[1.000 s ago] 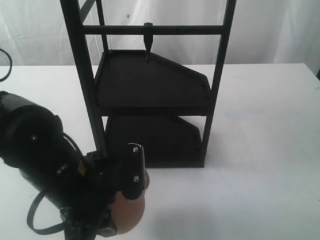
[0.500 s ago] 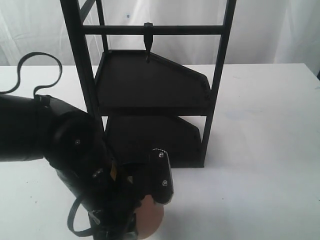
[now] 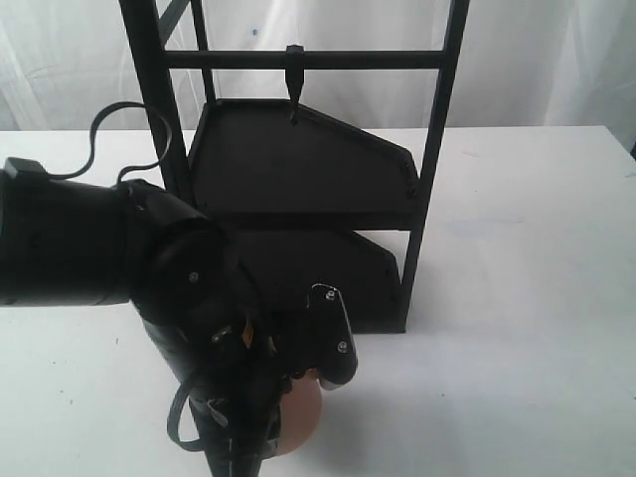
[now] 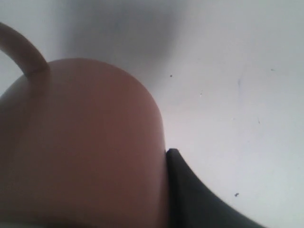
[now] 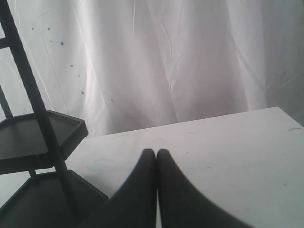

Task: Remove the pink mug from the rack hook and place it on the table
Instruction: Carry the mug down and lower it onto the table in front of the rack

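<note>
The pink mug [image 3: 301, 417] is low over the white table [image 3: 517, 298], in front of the black rack, and my left gripper [image 3: 298, 383] is shut on it. In the left wrist view the mug [image 4: 85, 147] fills the lower left of the frame, its loop handle [image 4: 23, 50] sticks out, and one black finger [image 4: 190, 190] presses its wall. The rack hook [image 3: 294, 70] on the top crossbar hangs bare. My right gripper [image 5: 156, 154] is shut with nothing in it, hovering over the table [image 5: 228, 142]; it does not show in the exterior view.
The tall black two-shelf rack [image 3: 298, 169] stands mid-table behind the mug, its front post [image 3: 164, 149] next to my left arm. A white curtain [image 5: 166, 61] hangs behind the table. The rack's shelves [image 5: 28, 142] appear beside my right gripper.
My left arm has swung right and downward with the pink mug, from the lower left toward the spot in front of the rack's lower shelf. The right gripper's earlier state is not shown.
</note>
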